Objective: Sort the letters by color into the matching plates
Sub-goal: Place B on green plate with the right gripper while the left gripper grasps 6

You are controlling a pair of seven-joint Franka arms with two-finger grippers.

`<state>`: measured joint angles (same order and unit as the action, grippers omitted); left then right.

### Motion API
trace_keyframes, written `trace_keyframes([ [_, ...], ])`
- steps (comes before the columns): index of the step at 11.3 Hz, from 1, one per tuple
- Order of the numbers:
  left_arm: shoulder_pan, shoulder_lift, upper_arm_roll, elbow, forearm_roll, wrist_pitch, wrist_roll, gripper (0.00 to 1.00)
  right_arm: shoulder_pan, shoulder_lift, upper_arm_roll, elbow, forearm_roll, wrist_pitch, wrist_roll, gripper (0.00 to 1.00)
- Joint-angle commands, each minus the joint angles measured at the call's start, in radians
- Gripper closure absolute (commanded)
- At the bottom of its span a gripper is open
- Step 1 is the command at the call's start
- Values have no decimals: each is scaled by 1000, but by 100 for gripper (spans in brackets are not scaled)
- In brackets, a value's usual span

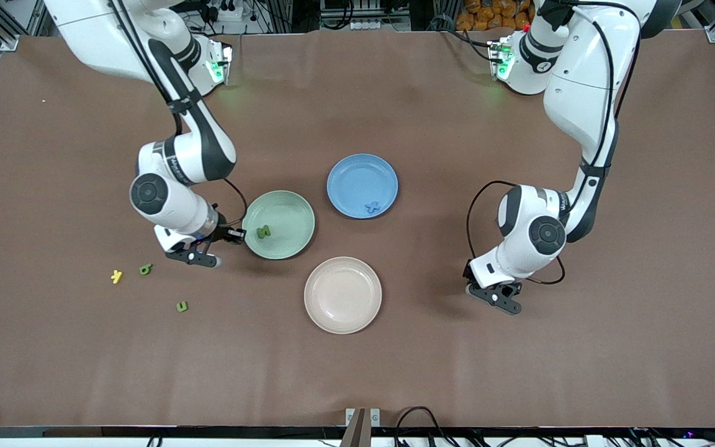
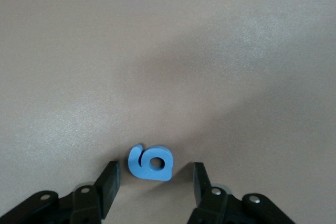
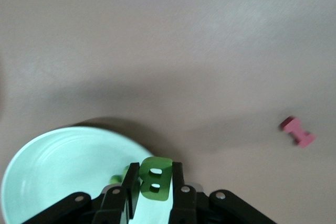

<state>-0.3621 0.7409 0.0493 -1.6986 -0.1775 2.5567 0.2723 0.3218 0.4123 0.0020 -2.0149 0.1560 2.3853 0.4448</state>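
My right gripper point(image 1: 233, 235) point(image 3: 155, 167) is shut on a dark green letter B point(image 3: 156, 183), held over the rim of the mint green plate point(image 1: 289, 214) point(image 3: 52, 171). A green letter point(image 1: 263, 231) lies in that plate. The blue plate point(image 1: 357, 177) holds one blue letter point(image 1: 372, 207). My left gripper point(image 1: 495, 297) point(image 2: 155, 165) is down at the table toward the left arm's end, open. A blue letter point(image 2: 151, 162) shaped like a 6 lies flat between its fingertips, with a gap on each side. Two more green letters point(image 1: 146, 269) point(image 1: 182, 306) lie on the table.
A beige-white plate point(image 1: 342, 295) sits nearer the front camera than the two coloured plates. A yellow K point(image 1: 116, 276) lies beside the loose green letters. A pink letter point(image 3: 297, 131) rests on the brown table near the green plate.
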Motion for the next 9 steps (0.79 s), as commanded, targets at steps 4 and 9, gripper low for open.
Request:
trace_keyframes([
  [4, -20, 35, 15, 40, 21, -16, -5, 47, 56, 43, 52, 44, 8, 8, 181, 74],
  [9, -20, 40, 17, 40, 19, -16, -7, 77, 53, 51, 69, 56, 5, -4, 206, 0],
])
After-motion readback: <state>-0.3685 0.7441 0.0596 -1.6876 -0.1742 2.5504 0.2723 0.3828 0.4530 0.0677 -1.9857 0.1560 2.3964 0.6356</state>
